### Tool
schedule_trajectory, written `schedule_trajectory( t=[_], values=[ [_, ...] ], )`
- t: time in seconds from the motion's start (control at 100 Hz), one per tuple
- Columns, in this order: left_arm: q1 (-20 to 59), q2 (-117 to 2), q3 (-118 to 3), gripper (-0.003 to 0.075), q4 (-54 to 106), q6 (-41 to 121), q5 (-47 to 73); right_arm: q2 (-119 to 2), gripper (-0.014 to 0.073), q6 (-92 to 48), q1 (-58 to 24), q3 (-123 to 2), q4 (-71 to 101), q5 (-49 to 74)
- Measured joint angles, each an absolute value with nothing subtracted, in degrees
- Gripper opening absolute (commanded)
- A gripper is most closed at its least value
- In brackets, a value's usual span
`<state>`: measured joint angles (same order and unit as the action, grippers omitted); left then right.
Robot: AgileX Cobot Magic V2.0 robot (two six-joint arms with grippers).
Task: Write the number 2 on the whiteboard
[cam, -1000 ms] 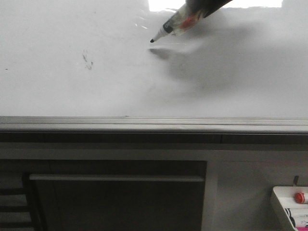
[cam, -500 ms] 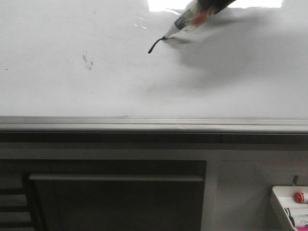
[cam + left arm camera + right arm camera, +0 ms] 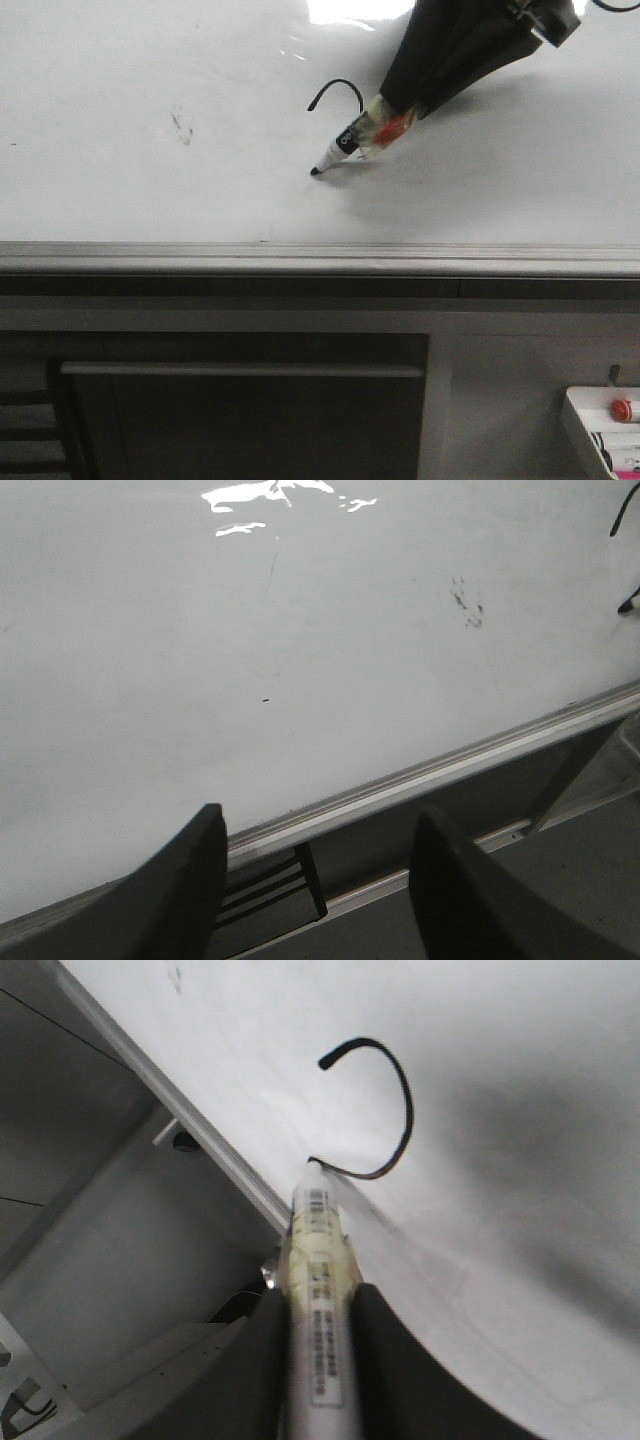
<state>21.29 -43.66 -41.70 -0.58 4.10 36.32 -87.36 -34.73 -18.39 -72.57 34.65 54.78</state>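
The right claw (image 3: 385, 118), clamped on a marker (image 3: 318, 1270), is drawing the number 2 (image 3: 385, 1110) high on the whiteboard (image 3: 150, 190): curve and diagonal done, flat base stroke due next, the left claw (image 3: 320, 860) hanging open.

We see the whiteboard (image 3: 120, 200) lying flat as the work surface, grey edge rail (image 3: 300, 258) along its 6 o'clock side. On it, a partial number 2 (image 3: 340, 95), curved top and diagonal, toward 12 o'clock. Small dark smudge marks (image 3: 182, 125) sit at its 9 o'clock, well apart.
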Motion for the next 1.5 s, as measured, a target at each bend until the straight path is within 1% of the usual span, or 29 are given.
schedule_trajectory(
  t=[0.12,0.35,0.59,0.67,0.78,0.88,1.0,1.15,1.32,1.5],
  values=[
    [21.29,-43.66,-41.70,0.0377,-0.68,4.10,36.32,-87.66,0.0069,-34.63,-18.13,-72.57,34.74,54.89],
    [21.29,-43.66,-41.70,0.0377,-0.88,4.10,36.26,-86.52,0.0069,-34.51,-13.61,-72.57,33.72,59.77],
    [21.29,-43.66,-41.70,0.0377,-0.91,4.10,36.26,-86.40,0.0069,-34.57,-13.48,-72.57,33.99,60.17],
    [21.29,-43.66,-41.70,0.0377,-0.91,4.10,36.26,-86.15,0.0069,-37.38,-13.48,-72.57,35.83,61.44],
    [21.84,-43.66,-41.95,0.0377,-0.91,5.89,37.86,-84.59,0.0069,-43.85,-13.48,-72.57,41.70,66.51],
    [24.13,-43.66,-43.22,0.0377,0.96,11.53,40.89,-82.05,0.0069,-49.75,-13.48,-72.57,46.28,69.14],
    [28.19,-43.66,-45.01,0.0377,5.84,21.96,44.77,-78.66,0.0069,-56.35,-14.21,-72.30,47.25,69.80],
    [34.51,-43.66,-46.05,0.0377,13.69,32.91,47.50,-74.23,0.0069,-62.10,-17.82,-70.58,47.25,70.15],
    [42.01,-46.03,-46.25,0.0377,16.50,36.37,47.85,-71.39,0.0069,-64.71,-22.12,-69.86,47.11,70.42],
    [48.77,-53.33,-48.72,0.0377,16.74,37.09,46.21,-71.15,0.0069,-68.73,-27.79,-69.86,43.25,70.55]
  ],
)
